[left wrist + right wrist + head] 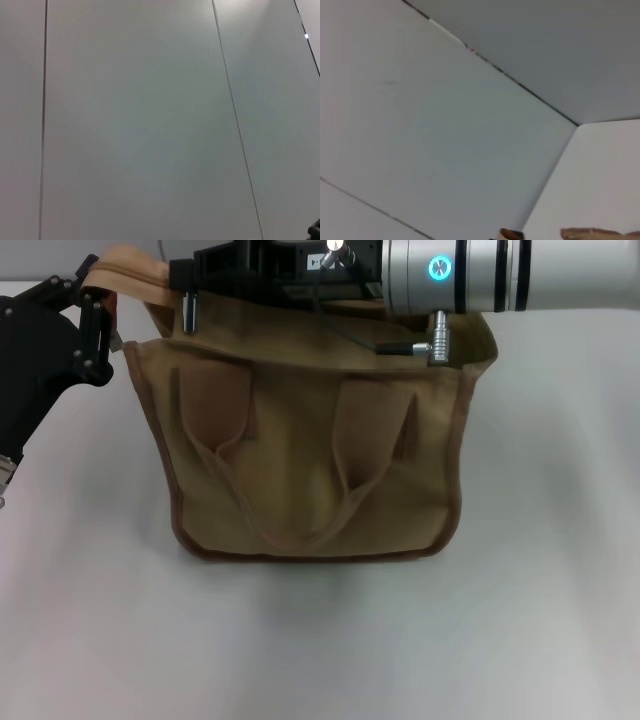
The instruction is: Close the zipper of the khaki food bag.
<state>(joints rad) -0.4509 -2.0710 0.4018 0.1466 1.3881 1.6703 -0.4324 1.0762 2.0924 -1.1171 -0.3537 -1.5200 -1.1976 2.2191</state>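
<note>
The khaki food bag (310,460) stands upright in the middle of the white table in the head view, one looped handle hanging down the front. My left gripper (97,302) is at the bag's top left corner, shut on a tan fabric end strip (130,265) of the bag's top. My right arm (500,275) reaches across the bag's top from the right, and its black gripper (190,285) sits over the top left end. The zipper and its pull tab are hidden behind that arm. A strip of tan fabric (590,233) shows in the right wrist view.
White table surface (320,640) lies all around the bag. A silver cable plug (438,337) on the right arm hangs just over the bag's top right rim. The left wrist view shows only grey wall panels (150,125).
</note>
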